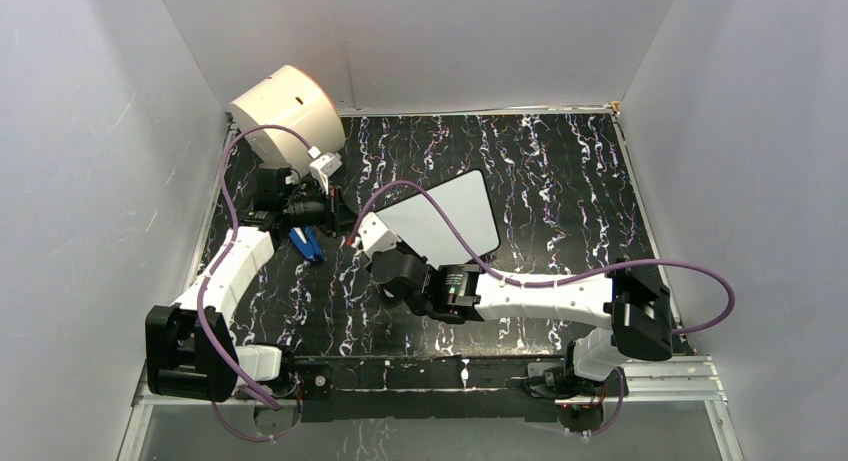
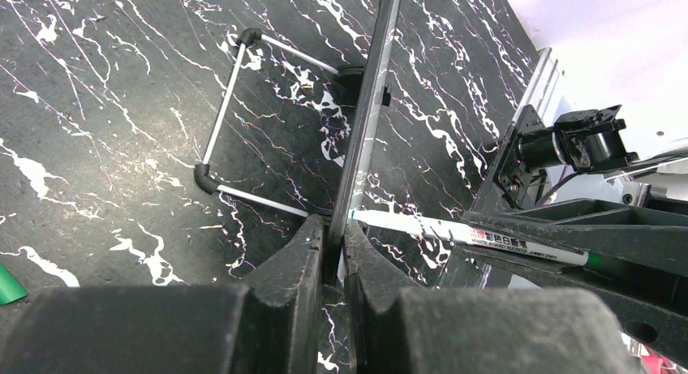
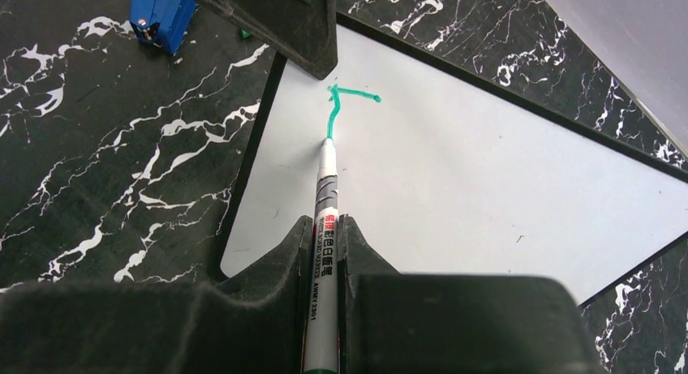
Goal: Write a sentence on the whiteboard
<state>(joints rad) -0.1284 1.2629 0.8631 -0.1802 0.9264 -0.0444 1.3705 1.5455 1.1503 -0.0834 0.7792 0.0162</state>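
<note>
The whiteboard (image 1: 455, 221) stands tilted on the dark marbled table. In the right wrist view its white face (image 3: 487, 171) bears a short green stroke (image 3: 339, 98), a hooked line near the upper left corner. My right gripper (image 3: 326, 225) is shut on a white-barrelled green marker (image 3: 325, 187), whose tip touches the board at the stroke's lower end. My left gripper (image 2: 334, 238) is shut on the whiteboard's edge (image 2: 367, 122), seen edge-on, with the marker (image 2: 454, 228) to its right. From above, the left gripper (image 1: 338, 206) and right gripper (image 1: 368, 237) meet at the board's left edge.
A cream cylindrical drum (image 1: 290, 106) lies in the back left corner. A blue object (image 1: 307, 244) lies on the table by the left arm and shows in the right wrist view (image 3: 162, 13). The board's wire stand (image 2: 225, 106) rests behind it. White walls enclose the table.
</note>
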